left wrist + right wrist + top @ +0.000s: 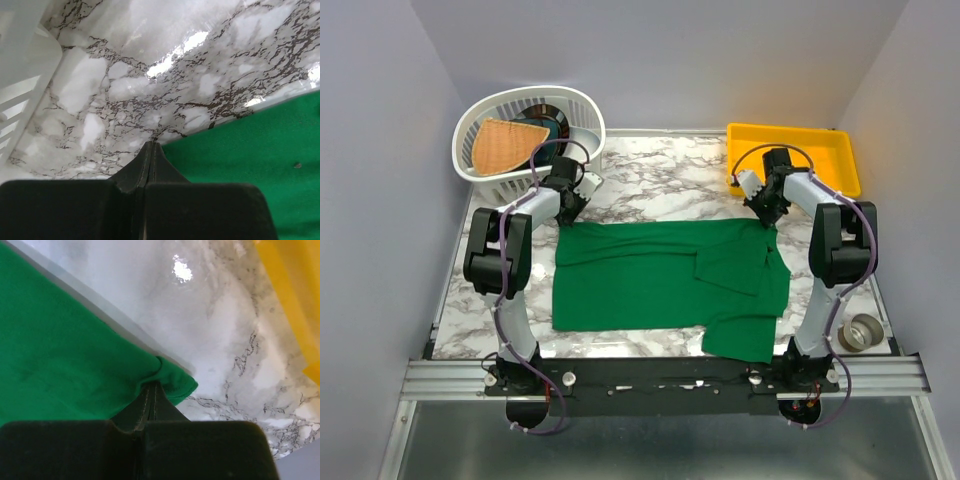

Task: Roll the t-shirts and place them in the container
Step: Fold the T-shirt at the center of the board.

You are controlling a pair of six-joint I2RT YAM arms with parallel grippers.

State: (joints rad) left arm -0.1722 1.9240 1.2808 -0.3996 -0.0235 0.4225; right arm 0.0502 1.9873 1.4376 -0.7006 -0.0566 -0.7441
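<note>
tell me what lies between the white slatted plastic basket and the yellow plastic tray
Only bare marble tabletop, seen in the top external view, separates the white slatted plastic basket from the yellow plastic tray.

Cloth count: one green t-shirt (660, 275), one orange-tan piece (502, 145) and one dark piece (553, 125), too hidden to name. Containers: one white basket (535, 92), one yellow tray (820, 150), one small metal round thing (863, 331), all on one marble table (660, 170). Arms: two, left arm (500, 250) and right arm (840, 240), one gripper apiece, left gripper (568, 216) and right gripper (768, 222).
</note>
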